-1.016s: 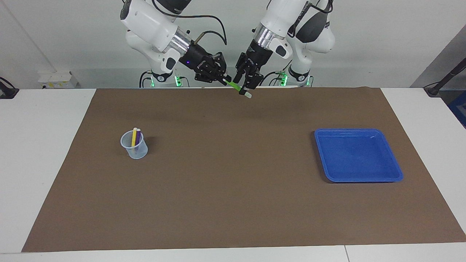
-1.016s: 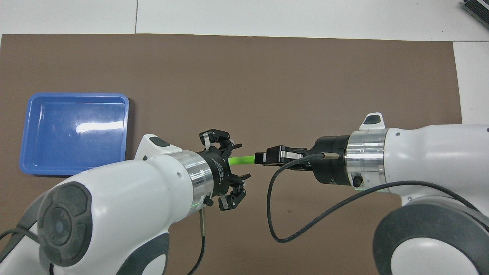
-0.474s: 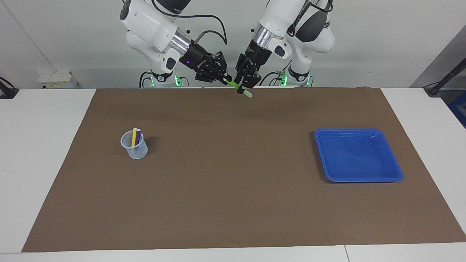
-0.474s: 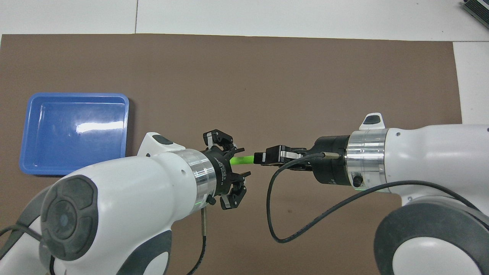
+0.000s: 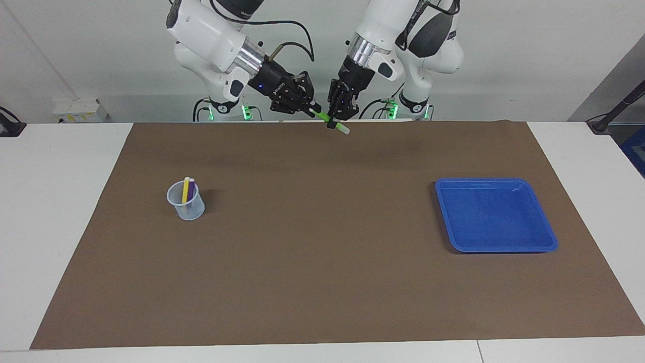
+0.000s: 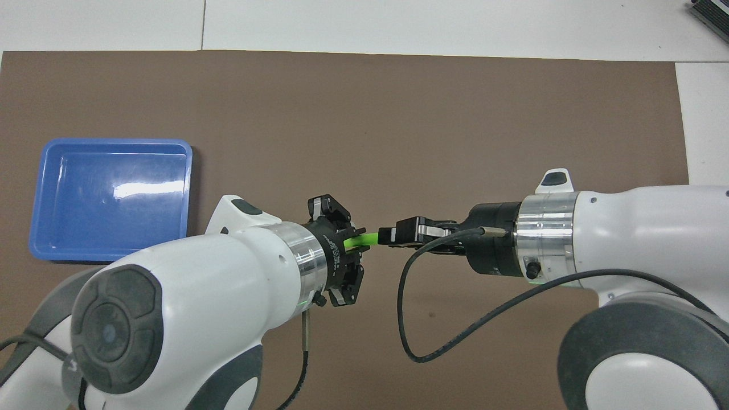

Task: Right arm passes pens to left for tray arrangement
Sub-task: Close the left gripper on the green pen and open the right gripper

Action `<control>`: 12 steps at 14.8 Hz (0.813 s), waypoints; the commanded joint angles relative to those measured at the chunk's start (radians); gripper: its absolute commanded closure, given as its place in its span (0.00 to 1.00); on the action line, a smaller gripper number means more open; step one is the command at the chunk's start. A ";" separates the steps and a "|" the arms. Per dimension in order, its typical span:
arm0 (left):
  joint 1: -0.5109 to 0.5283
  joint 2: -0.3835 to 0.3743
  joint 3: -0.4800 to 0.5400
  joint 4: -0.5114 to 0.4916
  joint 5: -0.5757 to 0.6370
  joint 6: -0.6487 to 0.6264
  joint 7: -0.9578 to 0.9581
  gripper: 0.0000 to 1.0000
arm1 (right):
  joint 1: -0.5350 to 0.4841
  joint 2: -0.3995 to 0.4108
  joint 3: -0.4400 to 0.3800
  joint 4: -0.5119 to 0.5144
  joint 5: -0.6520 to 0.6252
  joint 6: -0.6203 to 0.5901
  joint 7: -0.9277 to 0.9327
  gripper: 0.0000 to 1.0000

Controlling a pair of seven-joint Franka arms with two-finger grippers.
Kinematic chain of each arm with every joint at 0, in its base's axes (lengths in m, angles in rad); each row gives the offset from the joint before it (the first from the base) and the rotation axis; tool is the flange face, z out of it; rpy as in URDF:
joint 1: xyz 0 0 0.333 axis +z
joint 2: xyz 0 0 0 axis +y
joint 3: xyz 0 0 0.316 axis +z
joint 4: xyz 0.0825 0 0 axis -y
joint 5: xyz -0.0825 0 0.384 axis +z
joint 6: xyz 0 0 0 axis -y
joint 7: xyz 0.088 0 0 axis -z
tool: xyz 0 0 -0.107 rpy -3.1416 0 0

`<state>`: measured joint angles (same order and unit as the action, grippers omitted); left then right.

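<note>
Both sets of jaws are gripping the green pen (image 5: 328, 119) you are watching: the right gripper (image 5: 308, 108) is clamping one end and the left gripper (image 5: 333, 121) is closing on it near its pale cap, up in the air over the robots' edge of the brown mat (image 5: 322, 262). Two more pens (image 5: 187, 190), yellow and purple, are standing in the cup (image 5: 186, 200) toward the right arm's end of the bench, well apart from both jaws, and the blue tray (image 5: 546, 237) is sitting toward the left arm's end.

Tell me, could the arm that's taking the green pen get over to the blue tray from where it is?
Probably yes. The left tool is shut on the green pen up in the air, and the blue tray lies on the mat toward that arm's end, with nothing standing between them.
</note>
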<state>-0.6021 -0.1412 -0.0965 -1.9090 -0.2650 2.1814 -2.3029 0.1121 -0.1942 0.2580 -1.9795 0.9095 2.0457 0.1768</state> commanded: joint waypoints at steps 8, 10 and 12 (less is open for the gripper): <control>-0.027 0.011 -0.006 0.019 0.020 -0.023 0.036 1.00 | 0.001 -0.005 0.003 -0.007 0.031 0.014 -0.003 1.00; -0.027 0.011 -0.006 0.019 0.020 -0.022 0.039 1.00 | 0.001 -0.004 0.003 -0.005 0.029 0.013 0.007 1.00; -0.027 0.011 -0.006 0.021 0.021 -0.020 0.039 1.00 | 0.001 -0.004 0.003 -0.005 0.029 0.007 0.009 1.00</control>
<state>-0.6081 -0.1403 -0.0976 -1.9082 -0.2472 2.1788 -2.2755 0.1121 -0.1946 0.2569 -1.9820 0.9095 2.0431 0.1768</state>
